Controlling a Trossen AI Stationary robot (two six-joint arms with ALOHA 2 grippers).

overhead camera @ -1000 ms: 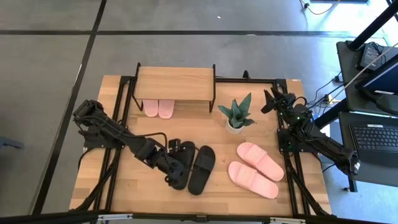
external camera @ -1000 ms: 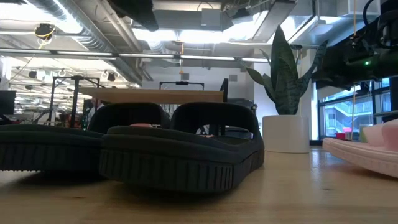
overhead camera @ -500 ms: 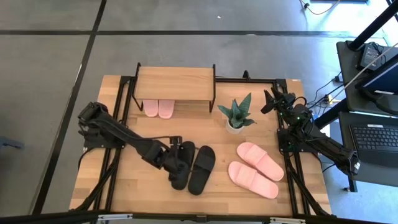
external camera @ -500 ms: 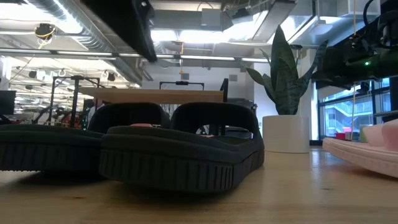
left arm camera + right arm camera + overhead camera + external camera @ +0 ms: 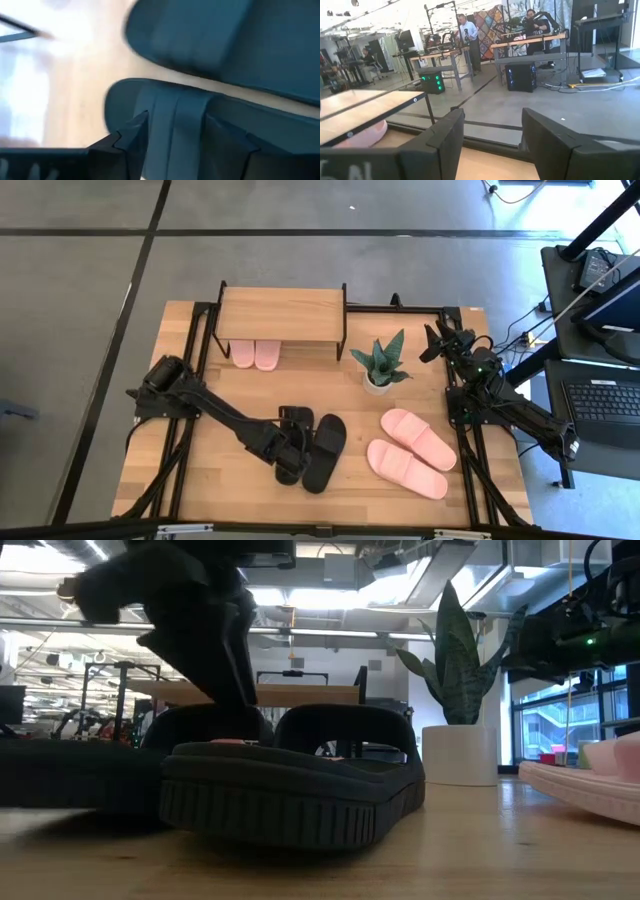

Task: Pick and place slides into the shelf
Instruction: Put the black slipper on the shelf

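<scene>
Two black slides lie side by side on the table's near middle, the left one [image 5: 289,452] and the right one [image 5: 325,452]. My left gripper [image 5: 288,430] is open and low over the left black slide. Its fingers stand on either side of that slide's strap [image 5: 175,117], and the low view shows the left gripper [image 5: 232,705] just above it. Two pink slides [image 5: 408,452] lie at the right. Two more pink slides [image 5: 254,354] sit under the shelf [image 5: 282,320]. My right gripper [image 5: 430,345] waits open at the far right. My left gripper comes slanting down from the table's left, with one finger [image 5: 131,137] on each side of the left black slide's strap [image 5: 175,107]. The fingers lie across the strap. I cannot tell whether they touch it. The slide rests flat on the table.
A potted plant [image 5: 380,365] in a white pot stands between the shelf and the pink slides at the right. Bare wood [image 5: 225,480] shows near the table's front left. Black frame rails [image 5: 190,360] run along both sides of the table.
My left gripper has come down and gone toward the table's right, onto the left black slide, tipping more steeply and rolling a little. It has stayed open. In the low view it has dropped from the top edge to just above the slide's strap.
</scene>
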